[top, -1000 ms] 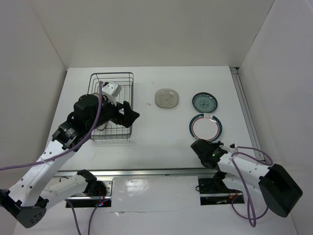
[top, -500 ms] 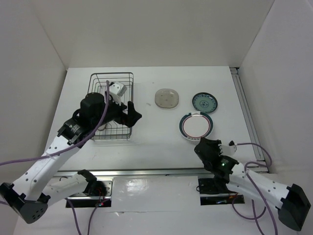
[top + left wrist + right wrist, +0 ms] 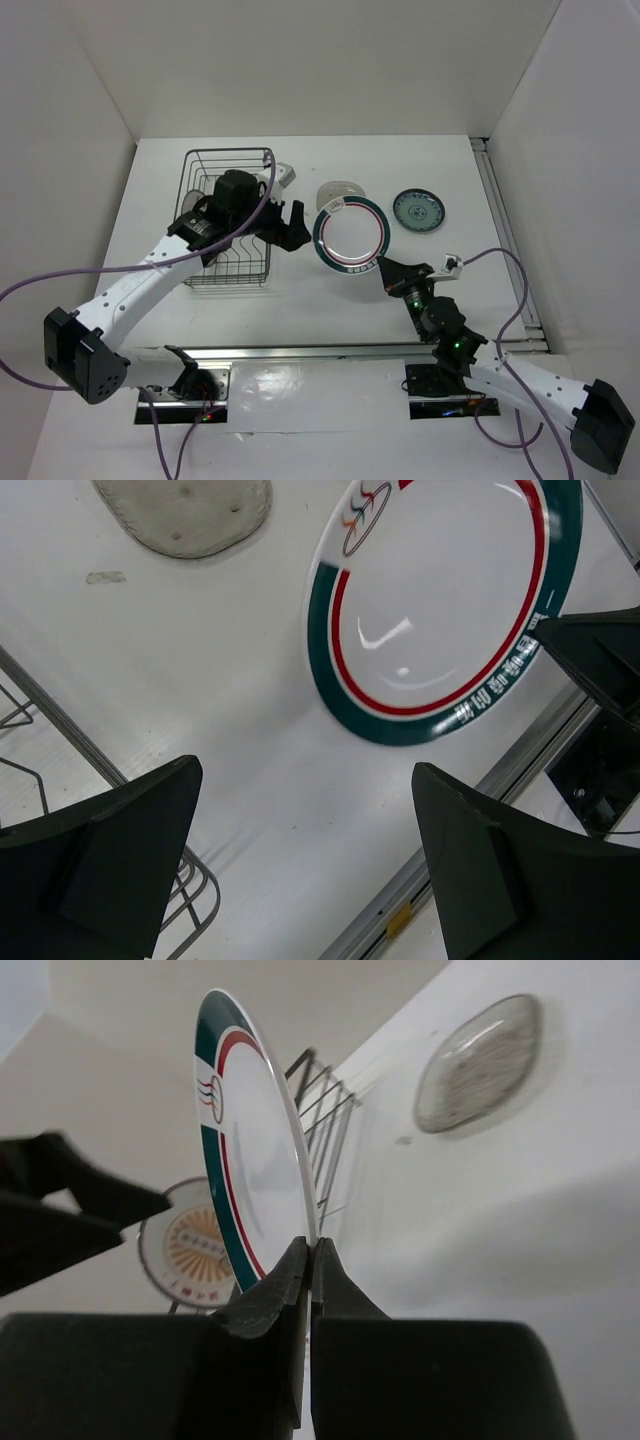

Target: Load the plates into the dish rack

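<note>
My right gripper (image 3: 386,268) (image 3: 310,1260) is shut on the near edge of the white plate with the red-and-dark rim ring (image 3: 350,235) (image 3: 250,1160) and holds it tilted up above the table, just right of the dish rack (image 3: 228,215) (image 3: 330,1130). My left gripper (image 3: 288,226) (image 3: 300,880) is open and empty beside the rack's right edge, facing that plate (image 3: 440,610). The large orange-centred plate (image 3: 190,1245) stands in the rack. The translucent grey plate (image 3: 338,188) (image 3: 185,510) lies partly behind the held plate. The small teal plate (image 3: 418,210) lies to the right.
White walls close in the table on the left, back and right. A metal rail (image 3: 300,352) runs along the near edge, and another (image 3: 500,220) along the right side. Purple cables trail from both arms.
My right gripper has lifted the ringed plate off the table, tilted it up and carried it left toward the rack. My left gripper has swung right, out from over the rack.
</note>
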Tool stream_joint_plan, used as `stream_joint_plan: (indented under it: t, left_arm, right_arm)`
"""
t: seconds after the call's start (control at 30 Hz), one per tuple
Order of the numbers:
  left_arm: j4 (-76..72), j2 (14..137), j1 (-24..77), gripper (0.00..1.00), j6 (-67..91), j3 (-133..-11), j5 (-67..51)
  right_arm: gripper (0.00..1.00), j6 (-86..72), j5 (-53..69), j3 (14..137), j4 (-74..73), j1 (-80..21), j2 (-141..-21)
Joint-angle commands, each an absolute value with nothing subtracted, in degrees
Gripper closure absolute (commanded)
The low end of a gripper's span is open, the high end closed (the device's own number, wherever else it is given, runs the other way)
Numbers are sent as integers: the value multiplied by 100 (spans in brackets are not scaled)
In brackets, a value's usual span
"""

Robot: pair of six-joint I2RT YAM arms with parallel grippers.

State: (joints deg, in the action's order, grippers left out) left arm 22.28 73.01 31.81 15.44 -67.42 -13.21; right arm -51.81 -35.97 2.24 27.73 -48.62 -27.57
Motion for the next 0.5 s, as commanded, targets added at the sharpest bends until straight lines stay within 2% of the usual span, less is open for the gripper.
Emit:
stream_joint_plan:
  t: [0.0, 0.17, 0.37, 0.47]
  left_arm:
    - [1934, 7391, 3155, 0, 1644, -6839, -1678]
    - [1758, 7383, 3094, 0, 1696, -6707, -1977]
    - [1705, 7383, 2927, 0, 1696, -6653, -2039]
    - [1705, 7383, 2927, 7, 1696, -6653, -2109]
  right_arm:
    - [100, -4281, -2287, -18, 5209, -4904, -3338]
    - [100, -4219, -1671, 193, 5940, -4904, -4025]
    - [100, -4219, -1345, 246, 6231, -4904, -4061]
    - [100, -4158, -1292, 246, 6030, -4904, -3824]
